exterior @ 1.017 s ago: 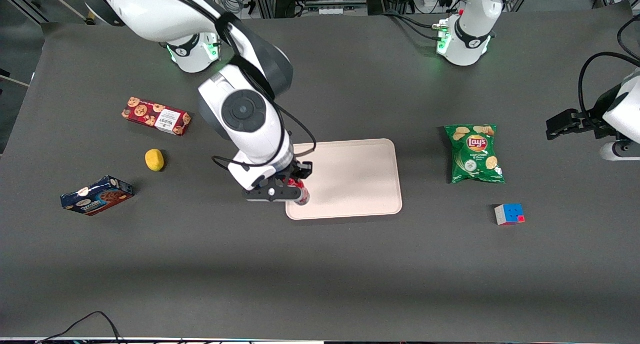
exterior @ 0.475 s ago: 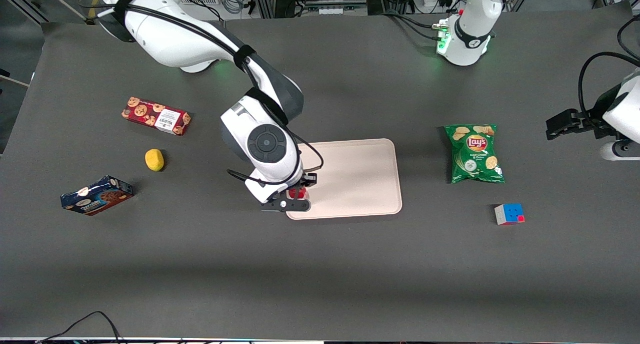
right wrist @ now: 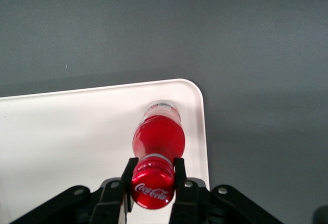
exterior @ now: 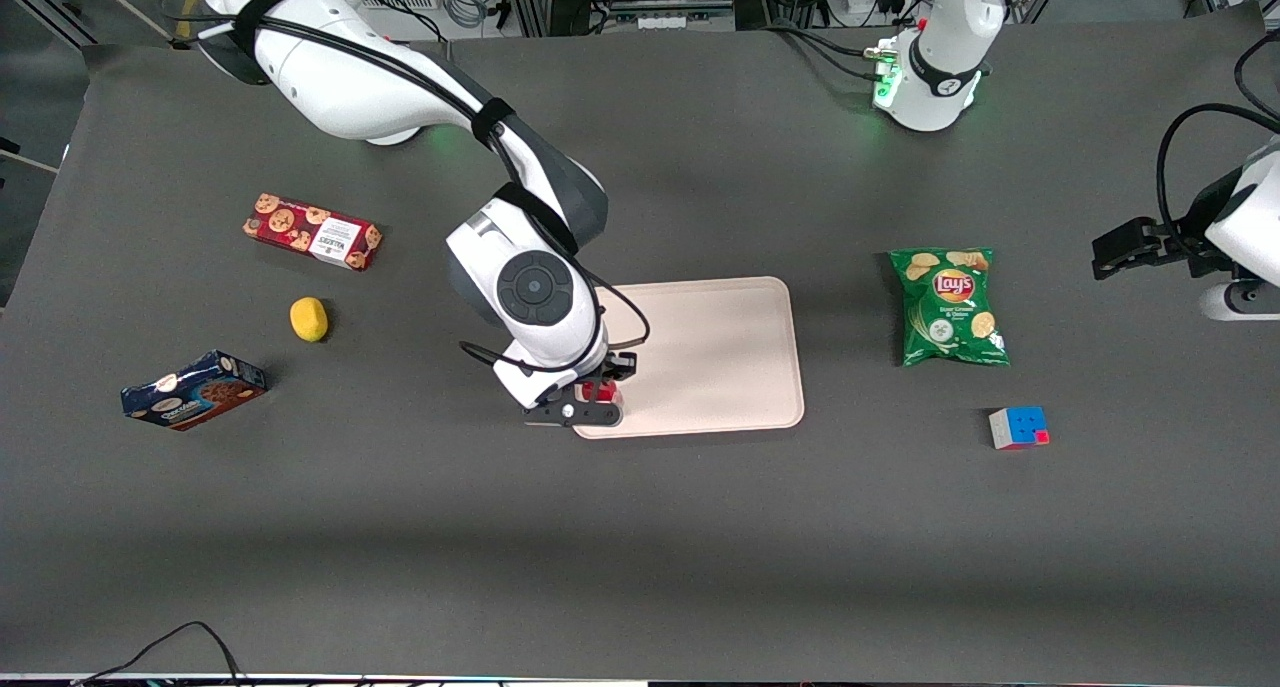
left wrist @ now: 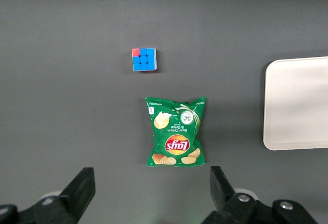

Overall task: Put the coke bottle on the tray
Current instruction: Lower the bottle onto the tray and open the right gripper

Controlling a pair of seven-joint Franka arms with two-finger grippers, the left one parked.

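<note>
My gripper [exterior: 597, 395] is shut on the coke bottle [exterior: 601, 391], a small bottle with a red cap, red label and clear base. In the right wrist view the fingers [right wrist: 179, 170] clamp the bottle [right wrist: 158, 138] just under its cap, and it stands upright over a rounded corner of the pale pinkish-beige tray [right wrist: 77, 131]. In the front view that is the tray's [exterior: 720, 352] corner nearest the camera, at the working arm's end. I cannot tell whether the base touches the tray. The tray's edge also shows in the left wrist view [left wrist: 300, 106].
A red cookie box [exterior: 312, 231], a yellow lemon-like object [exterior: 309, 319] and a blue snack box [exterior: 193, 390] lie toward the working arm's end. A green Lay's bag [exterior: 947, 306] and a puzzle cube [exterior: 1018, 427] lie toward the parked arm's end.
The gripper with the bottle has lowered over the tray's corner. The arm has stretched out more.
</note>
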